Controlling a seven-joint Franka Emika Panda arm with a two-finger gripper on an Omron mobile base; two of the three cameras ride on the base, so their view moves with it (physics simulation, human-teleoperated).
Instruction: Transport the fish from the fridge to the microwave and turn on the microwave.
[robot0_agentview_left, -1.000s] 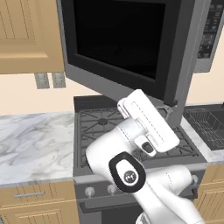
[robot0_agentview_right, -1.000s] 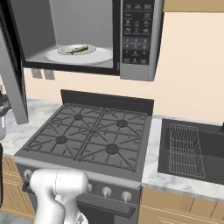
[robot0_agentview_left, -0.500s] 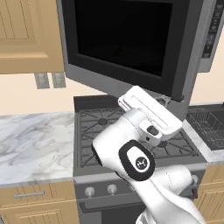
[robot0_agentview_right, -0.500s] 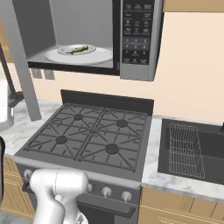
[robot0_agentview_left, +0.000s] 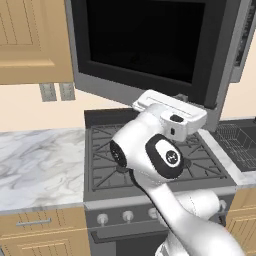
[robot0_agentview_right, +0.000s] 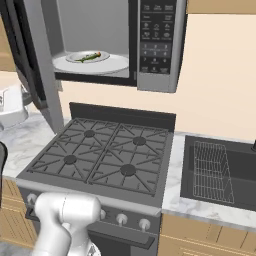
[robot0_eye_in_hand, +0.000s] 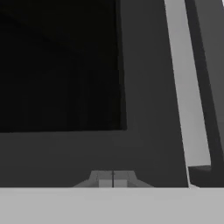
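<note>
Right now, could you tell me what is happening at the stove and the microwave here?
The fish already lies on the white turntable plate inside the microwave, whose door stands swung open over the stove. The robot's gripper is shut and empty, right up against the outer face of that door near its window, apparently placed to push it closed. The button panel has not been reached yet.

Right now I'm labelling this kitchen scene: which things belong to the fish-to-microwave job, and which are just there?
Job:
silver-grey over-range microwave, door open
slender dark green-grey fish on its white round turntable plate
shut two-finger gripper facing the black window door

Just there:
black gas stove
wire rack
marble counter
</note>
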